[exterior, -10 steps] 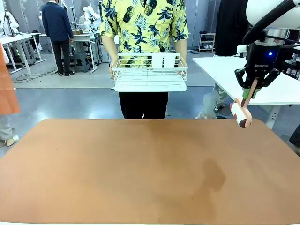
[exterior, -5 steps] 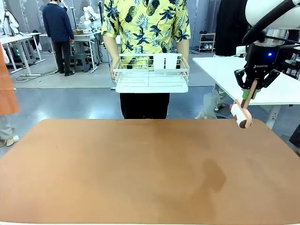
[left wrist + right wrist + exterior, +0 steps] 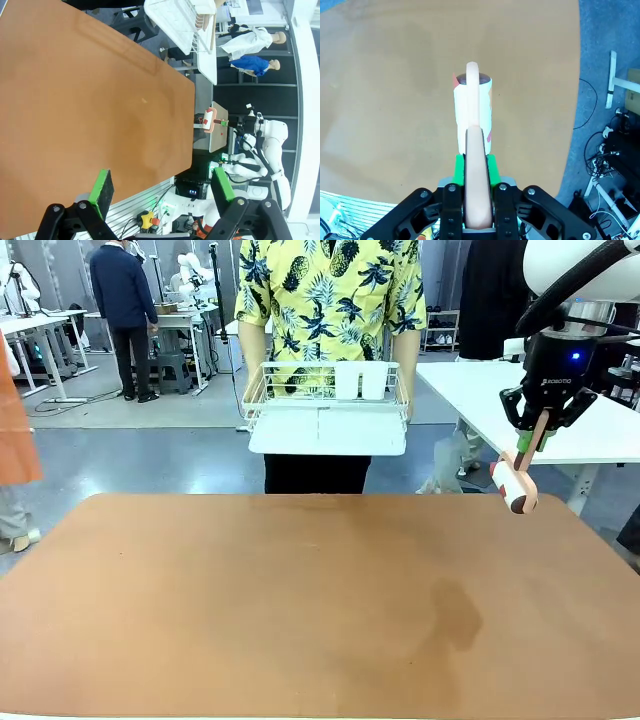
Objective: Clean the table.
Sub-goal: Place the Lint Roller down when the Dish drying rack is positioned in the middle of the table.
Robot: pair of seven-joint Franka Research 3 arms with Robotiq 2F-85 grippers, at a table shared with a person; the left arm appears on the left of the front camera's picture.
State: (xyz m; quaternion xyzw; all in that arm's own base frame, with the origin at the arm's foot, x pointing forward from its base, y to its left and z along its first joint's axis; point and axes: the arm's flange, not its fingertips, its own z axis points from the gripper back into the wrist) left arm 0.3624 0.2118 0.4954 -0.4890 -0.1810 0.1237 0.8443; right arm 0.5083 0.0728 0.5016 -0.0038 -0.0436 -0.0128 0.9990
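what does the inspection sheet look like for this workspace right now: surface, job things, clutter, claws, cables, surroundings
surface: table reddish-brown, bare, one darker patch right of middle
job's things: lint roller, pink handle, hanging by the far right corner
clutter: nothing seen
claws: right claw shut on the lint roller's handle; left claw open, empty
cables: loose cables on the floor beside the table
surroundings: person at far side holding white wire rack; white table behind right
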